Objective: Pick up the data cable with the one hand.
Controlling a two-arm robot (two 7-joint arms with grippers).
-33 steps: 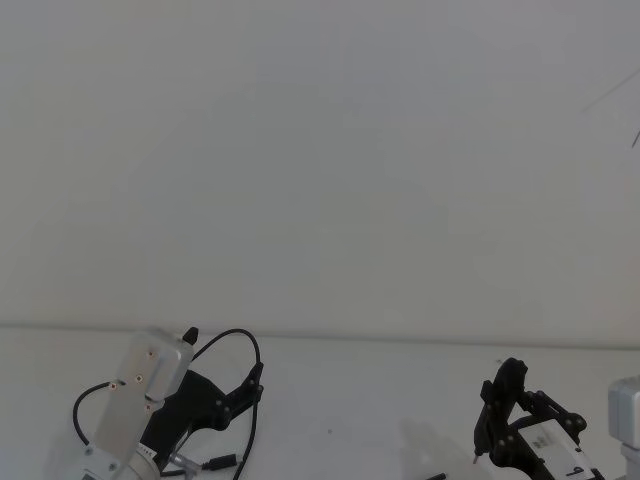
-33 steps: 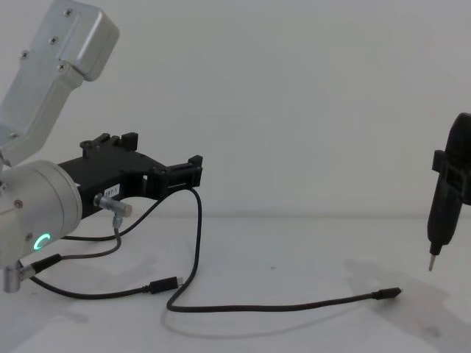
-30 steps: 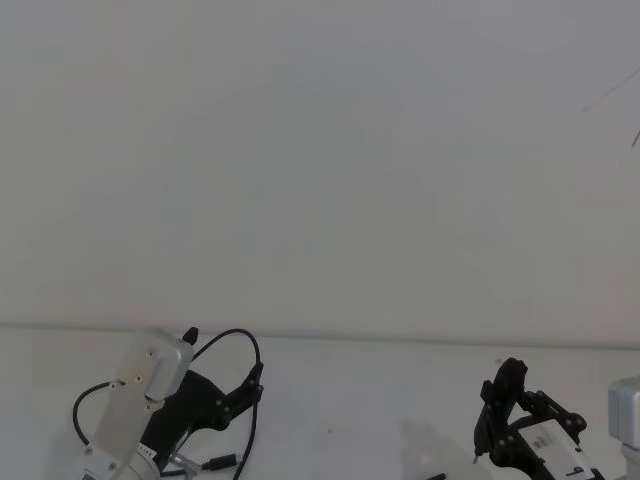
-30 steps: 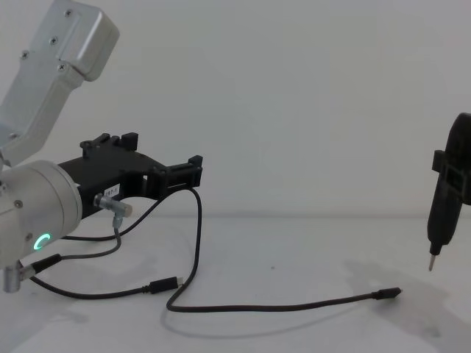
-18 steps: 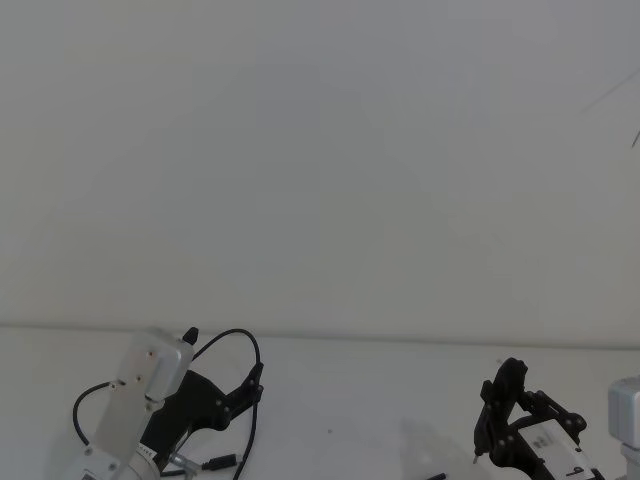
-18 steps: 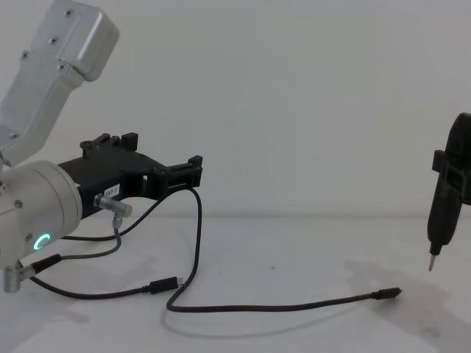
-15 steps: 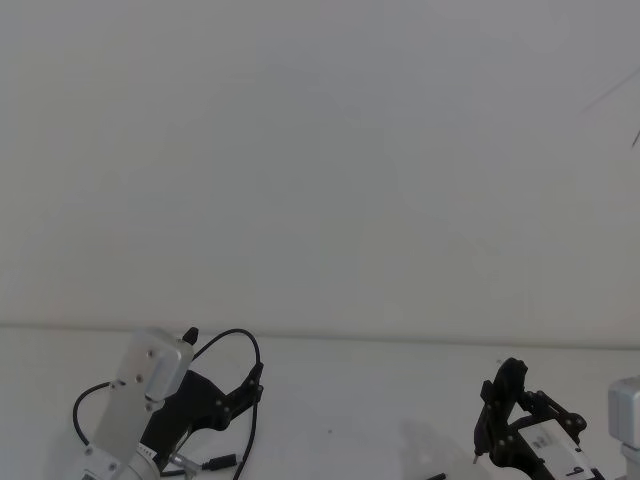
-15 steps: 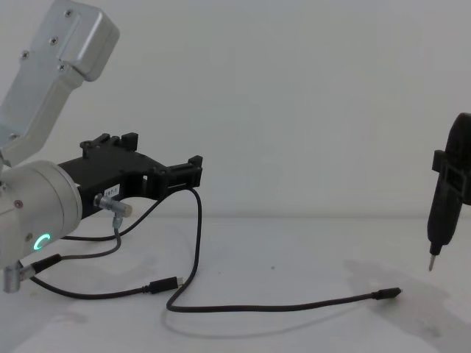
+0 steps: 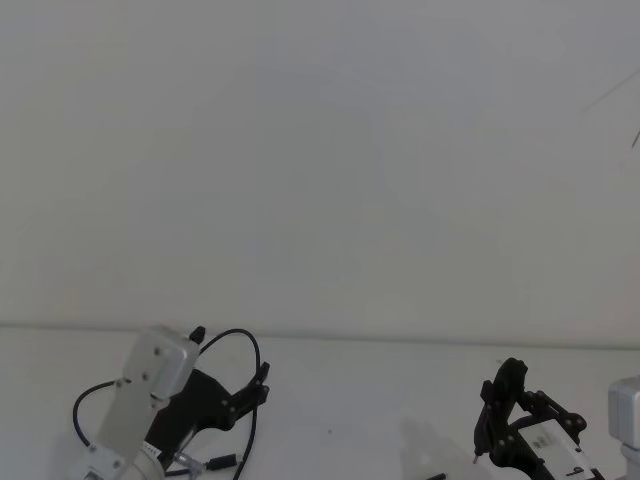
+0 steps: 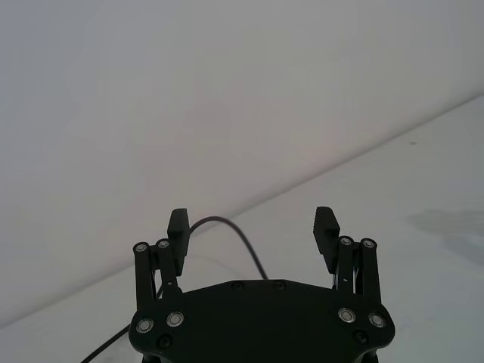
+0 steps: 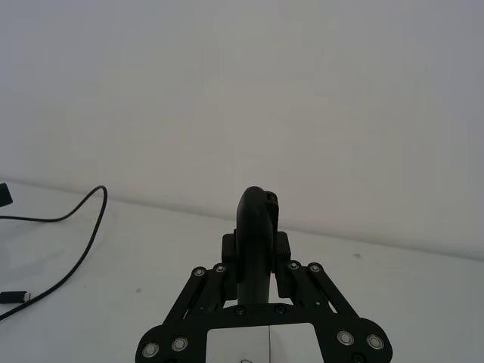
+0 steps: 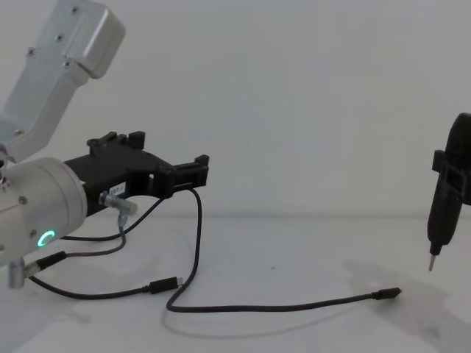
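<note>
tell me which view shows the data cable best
The chest view: the data cable runs from near the left gripper down across the table to its plug. Head view gives the top loop, left wrist an arc, right wrist one bend.

White matte tabletop [image 12: 294, 254], flat, meets pale wall at back. On it: long thin black data cable [image 12: 280, 307] running L-R across front, bend at L, slim all-black plug [image 12: 388, 294] flat at R end; L part lifts off surface. Just L of bend, same cable's other end w/ silver-tipped plug [image 12: 165, 284], lying flat.
</note>
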